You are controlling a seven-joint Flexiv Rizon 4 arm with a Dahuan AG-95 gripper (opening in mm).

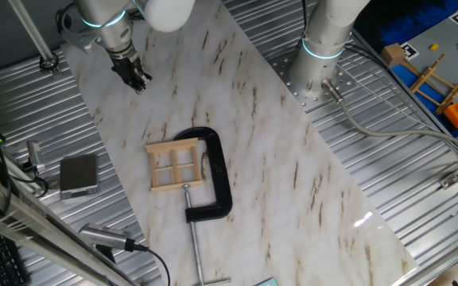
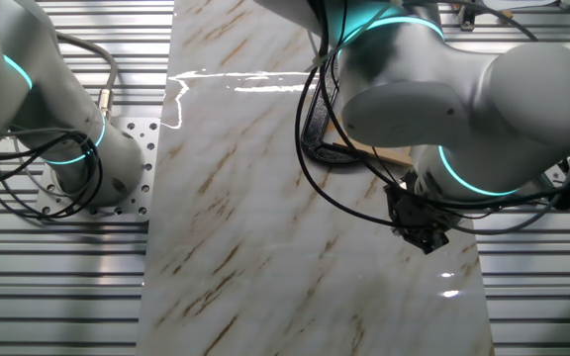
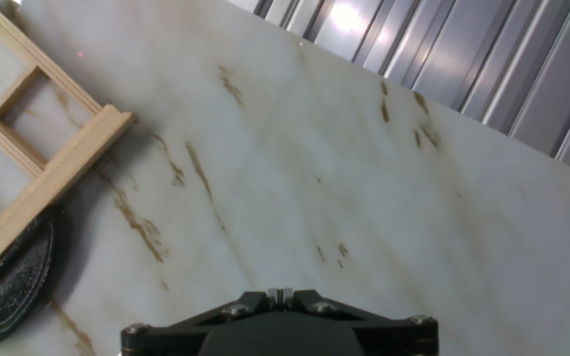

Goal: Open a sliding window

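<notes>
One fixed view: I have the gripper [image 1: 137, 79] hanging over bare marble slab [image 1: 277, 143], well apart from the sliding window [image 1: 176, 164]. The window lies flat mid-slab, pinned at one edge by the black C-clamp [image 1: 217, 179], whose screw handle runs off toward the near edge. From the gripper the window sits down-frame and slightly right. The fingers look drawn close together with nothing between them, but it's small here.

The other fixed view: the arm's own bulk hides nearly all of the window; only a strip of pale wood [image 2: 389, 155] and part of the clamp [image 2: 317, 138] show behind it. The gripper [image 2: 426, 237] is over open marble, nearer the camera than the window.

Hand view: gripper body [image 3: 277, 321] at the bottom edge, fingertips barely in frame, so I can't judge the gap here. A window corner [image 3: 52, 163] is upper left, its frame rail running diagonally, with the clamp pad [image 3: 13, 287] just below it. My read: the next move is a long traverse up-left in this view, then squaring the fingers to the rail.
</notes>
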